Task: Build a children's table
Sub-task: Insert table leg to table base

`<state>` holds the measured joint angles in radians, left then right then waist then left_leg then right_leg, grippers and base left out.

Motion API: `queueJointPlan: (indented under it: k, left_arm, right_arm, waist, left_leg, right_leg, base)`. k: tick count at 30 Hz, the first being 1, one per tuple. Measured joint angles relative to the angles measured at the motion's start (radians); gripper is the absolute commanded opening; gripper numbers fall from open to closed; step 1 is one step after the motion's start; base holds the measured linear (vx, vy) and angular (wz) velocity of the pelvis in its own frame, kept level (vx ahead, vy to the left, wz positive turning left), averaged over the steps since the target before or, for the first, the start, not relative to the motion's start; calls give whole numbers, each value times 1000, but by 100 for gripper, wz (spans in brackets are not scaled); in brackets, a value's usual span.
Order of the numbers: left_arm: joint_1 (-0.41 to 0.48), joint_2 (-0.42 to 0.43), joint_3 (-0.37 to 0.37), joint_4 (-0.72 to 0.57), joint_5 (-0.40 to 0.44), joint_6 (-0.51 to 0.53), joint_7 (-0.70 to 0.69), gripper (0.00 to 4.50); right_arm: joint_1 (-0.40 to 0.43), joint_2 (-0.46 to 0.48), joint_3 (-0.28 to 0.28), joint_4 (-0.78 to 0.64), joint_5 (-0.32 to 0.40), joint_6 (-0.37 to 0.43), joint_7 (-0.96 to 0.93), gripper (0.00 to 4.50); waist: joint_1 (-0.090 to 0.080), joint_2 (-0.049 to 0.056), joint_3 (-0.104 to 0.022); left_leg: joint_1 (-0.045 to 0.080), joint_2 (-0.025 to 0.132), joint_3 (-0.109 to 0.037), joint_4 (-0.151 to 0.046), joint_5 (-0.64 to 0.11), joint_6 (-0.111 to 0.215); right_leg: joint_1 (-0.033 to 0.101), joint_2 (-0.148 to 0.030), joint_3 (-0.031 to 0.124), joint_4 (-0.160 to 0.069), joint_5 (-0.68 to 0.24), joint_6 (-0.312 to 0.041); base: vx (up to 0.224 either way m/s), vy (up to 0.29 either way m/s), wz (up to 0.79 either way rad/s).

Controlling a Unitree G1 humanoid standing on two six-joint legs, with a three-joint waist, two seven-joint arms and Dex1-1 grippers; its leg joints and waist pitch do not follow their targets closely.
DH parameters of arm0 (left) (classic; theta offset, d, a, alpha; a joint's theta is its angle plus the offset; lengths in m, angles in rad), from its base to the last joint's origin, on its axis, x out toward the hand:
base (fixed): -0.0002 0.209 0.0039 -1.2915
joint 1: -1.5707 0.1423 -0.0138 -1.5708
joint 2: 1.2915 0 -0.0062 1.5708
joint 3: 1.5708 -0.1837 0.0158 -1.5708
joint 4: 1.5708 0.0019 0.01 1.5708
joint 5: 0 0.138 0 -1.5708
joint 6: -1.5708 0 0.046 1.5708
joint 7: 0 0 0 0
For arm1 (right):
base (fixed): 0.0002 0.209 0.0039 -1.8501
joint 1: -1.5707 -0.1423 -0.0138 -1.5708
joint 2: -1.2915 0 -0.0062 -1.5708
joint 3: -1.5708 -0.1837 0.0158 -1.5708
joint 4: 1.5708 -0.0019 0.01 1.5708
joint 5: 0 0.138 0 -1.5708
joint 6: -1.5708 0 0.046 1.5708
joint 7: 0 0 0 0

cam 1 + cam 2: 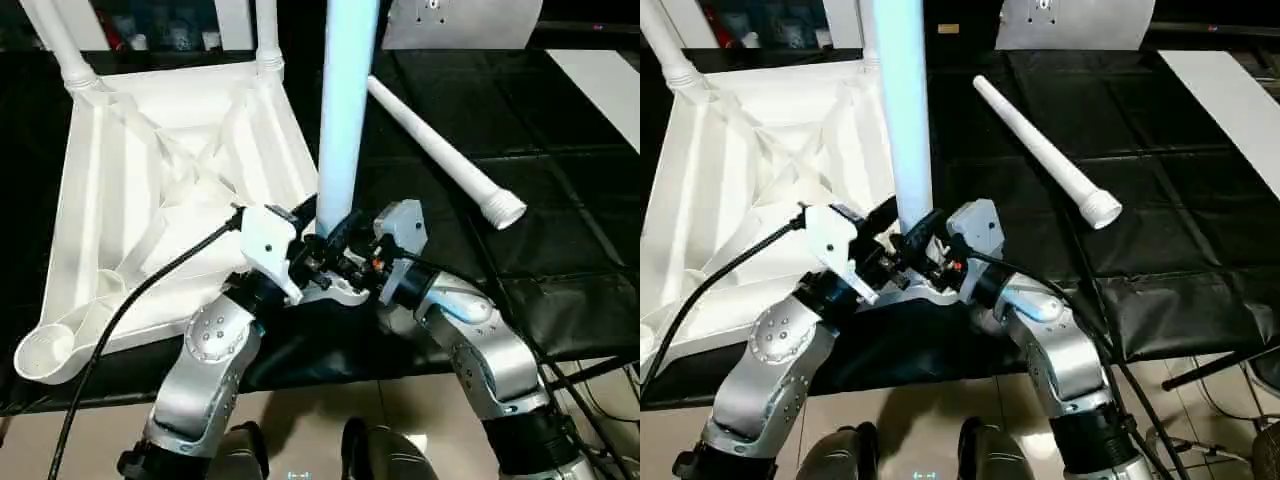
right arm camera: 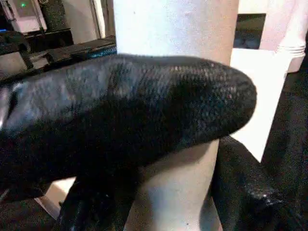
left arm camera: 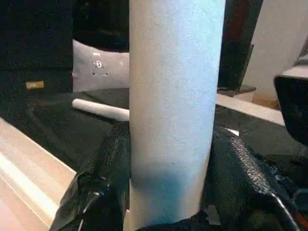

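The children's table top [image 1: 130, 200] lies upside down on the black worktable, ribs up. Two white legs [image 1: 60, 40] [image 1: 267, 30] stand in its far corner sockets. A third leg [image 1: 345, 110] stands upright at the near right corner, with both grippers on its lower end. My left gripper [image 1: 312, 245] holds it from the left, and its black fingers [image 3: 103, 183] press either side of the tube [image 3: 175, 96]. My right gripper [image 1: 352, 252] holds it from the right, one finger [image 2: 144, 106] wrapped across the leg [image 2: 178, 29]. The socket under the leg is hidden by the grippers.
A fourth leg [image 1: 440, 150] lies loose on the black cover [image 1: 560, 230] to the right, its ringed end toward me. The near left corner socket [image 1: 45, 350] is open. A black cable [image 1: 130, 300] runs from my left wrist over the table top's near edge.
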<state>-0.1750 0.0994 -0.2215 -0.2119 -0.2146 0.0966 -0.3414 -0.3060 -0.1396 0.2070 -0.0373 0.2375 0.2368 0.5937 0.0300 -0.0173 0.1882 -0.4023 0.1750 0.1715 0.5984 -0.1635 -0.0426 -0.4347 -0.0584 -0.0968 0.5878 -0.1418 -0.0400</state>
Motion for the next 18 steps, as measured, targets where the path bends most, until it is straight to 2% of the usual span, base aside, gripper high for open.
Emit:
queueJointPlan:
  k: [6,8,11,12,16,17,18]
  left_arm:
    - [-13,-11,8,-3,-26,34,6,199]
    - [-23,-13,12,-3,-31,51,11,199]
    - [-38,-11,49,0,-37,80,29,199]
    - [-49,-6,73,4,-41,86,33,198]
    - [-83,27,134,12,-71,120,29,198]
    - [-85,32,142,12,-79,129,26,198]
    - [-92,37,147,13,-92,141,20,198]
  right_arm:
    - [-3,0,-1,1,-12,-5,-10,193]
    - [-9,-1,-5,6,-9,-4,-9,263]
    - [-16,-10,-7,10,6,-4,13,269]
    - [-16,-21,-7,10,7,-4,28,298]
    - [-23,-47,-33,12,31,-4,71,316]
    - [-27,-52,-37,12,37,-4,81,341]
    - [-33,-62,-41,12,46,-4,99,341]
  waist:
    - [0,0,0]
    - [0,0,0]
    - [0,0,0]
    - [-1,0,0]
    - [-2,0,0]
    - [-1,0,0]
    - [0,0,0]
  left_leg:
    - [0,0,0,0,0,0]
    - [0,0,0,0,0,0]
    - [0,0,0,0,0,0]
    - [0,0,0,0,0,0]
    - [0,0,0,0,0,0]
    - [0,0,0,0,0,0]
    - [0,0,0,0,0,0]
  right_leg:
    - [0,0,0,0,0,0]
    - [0,0,0,0,0,0]
    - [0,0,0,0,0,0]
    - [0,0,0,0,0,0]
    - [0,0,0,0,0,0]
    - [0,0,0,0,0,0]
    - [0,0,0,0,0,0]
  base:
    - [0,0,0]
    - [0,0,0]
    - [0,0,0]
    - [0,0,0]
    - [0,0,0]
    - [0,0,0]
    - [0,0,0]
